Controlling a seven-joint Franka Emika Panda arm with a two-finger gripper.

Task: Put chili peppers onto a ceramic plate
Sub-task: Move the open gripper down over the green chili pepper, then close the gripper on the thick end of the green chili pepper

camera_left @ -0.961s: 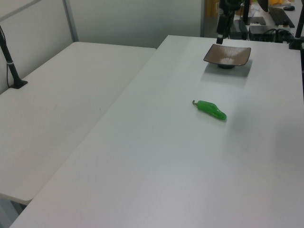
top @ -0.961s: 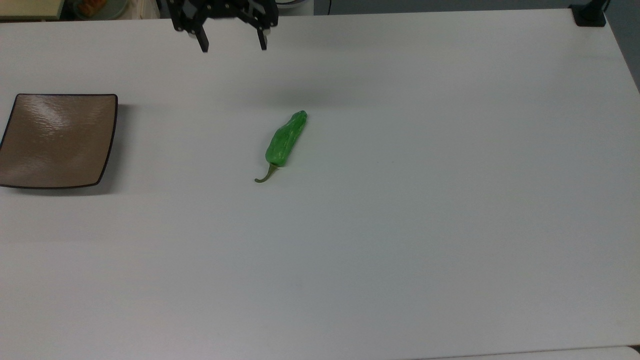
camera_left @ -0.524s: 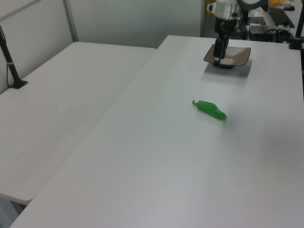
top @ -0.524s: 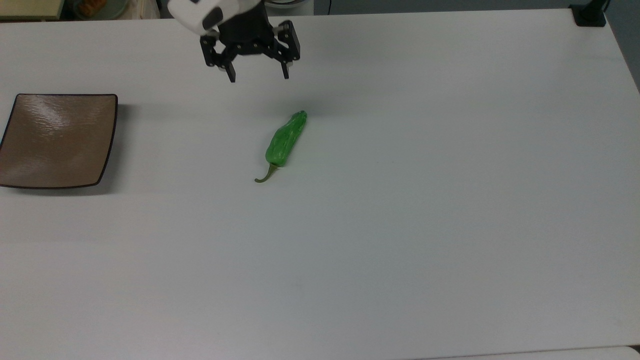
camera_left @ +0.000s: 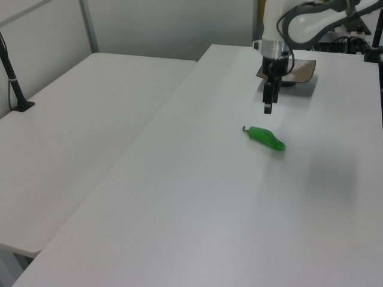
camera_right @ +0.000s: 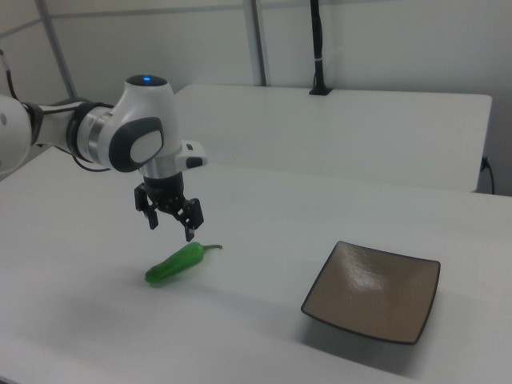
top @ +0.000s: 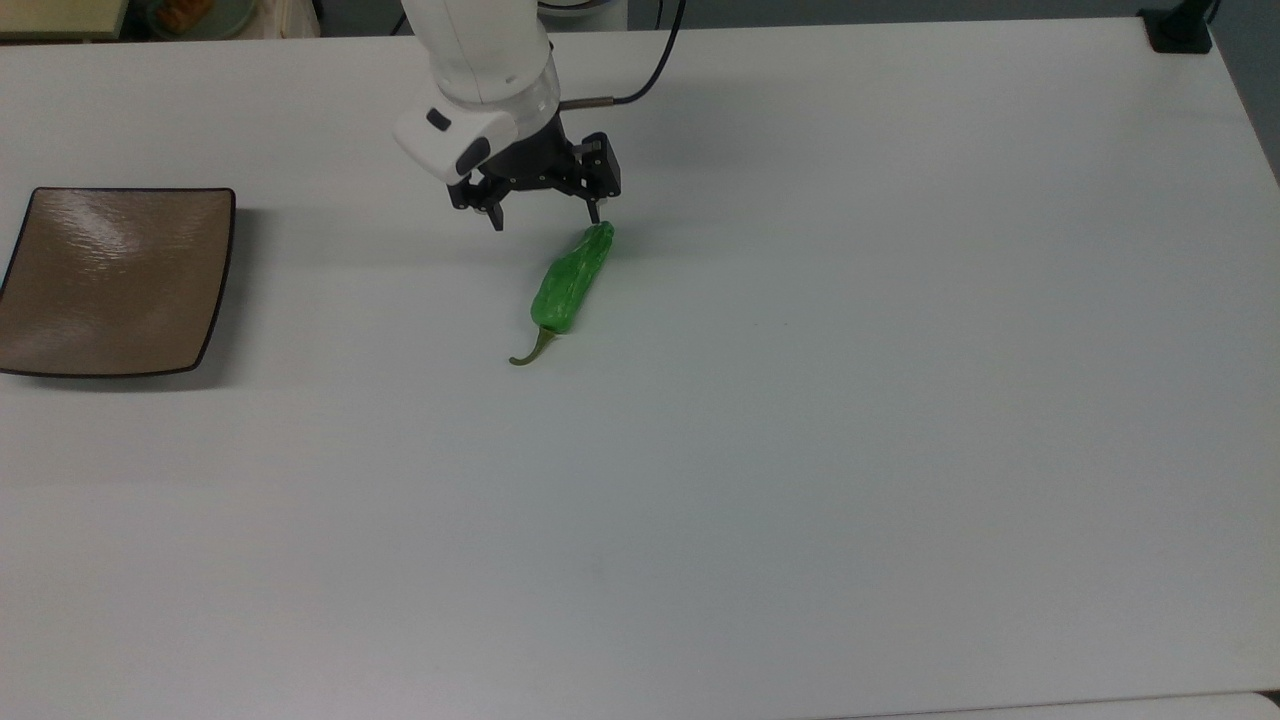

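A glossy green chili pepper (top: pixel 570 279) (camera_left: pixel 266 137) (camera_right: pixel 174 264) lies on the white table, its curved stem toward the top view's bottom. The square brown ceramic plate (top: pixel 112 281) (camera_right: pixel 374 290) sits bare at the top view's left edge; in the left view the plate (camera_left: pixel 301 70) is partly behind the arm. My gripper (top: pixel 546 218) (camera_left: pixel 267 108) (camera_right: pixel 170 226) hangs open above the table, just beyond the pepper's blunt tip in the top view. Nothing is between its fingers.
A second white table (camera_left: pixel 72 137) adjoins on the left view's left. A black clamp post (top: pixel 1178 28) stands at the top view's far right corner. Cluttered items (top: pixel 190 14) lie beyond the table's far edge.
The arm has come down and toward the pepper from the table's far edge, its open gripper now close over the pepper's blunt end. Pepper and plate have not moved.
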